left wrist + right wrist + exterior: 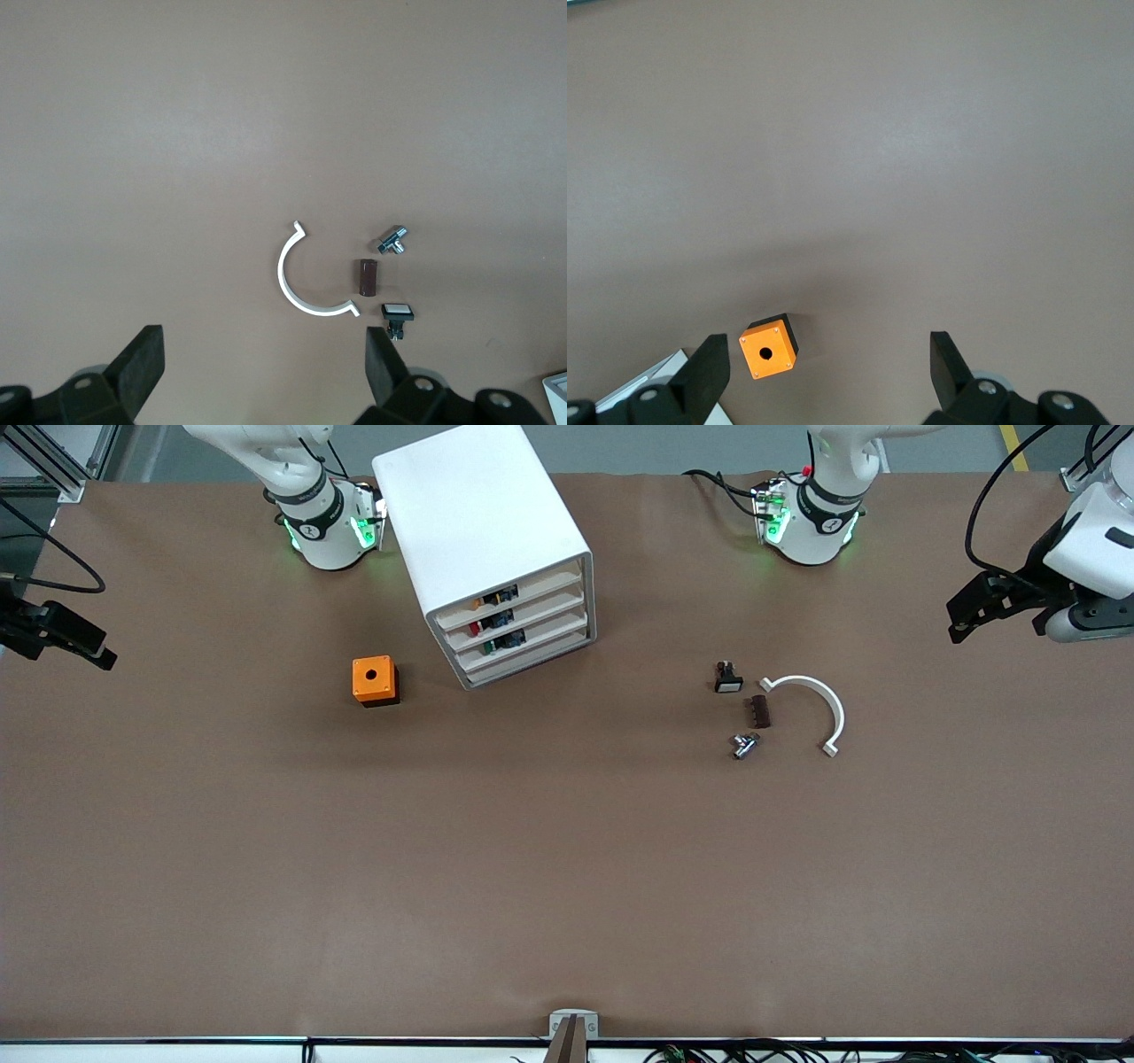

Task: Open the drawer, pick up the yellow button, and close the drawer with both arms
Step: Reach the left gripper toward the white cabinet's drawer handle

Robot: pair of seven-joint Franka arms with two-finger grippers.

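Note:
The white cabinet (483, 522) stands near the right arm's base. All three of its drawers are shut. The uppermost drawer (532, 593) shows a tiny orange-and-dark part, the button (483, 601), through its front gap. My left gripper (959, 622) is open and empty, in the air at the left arm's end of the table. In the left wrist view the white half ring and the small parts beside it lie just ahead of its fingers. My right gripper (99, 648) is open and empty at the right arm's end. In the right wrist view it (828, 341) frames the orange cube (768, 349).
The orange cube with a round hole (374, 680) sits beside the cabinet toward the right arm's end. A white half ring (819, 700), a brown block (759, 711), a metal fitting (743, 745) and a black part with a white face (727, 677) lie toward the left arm's end.

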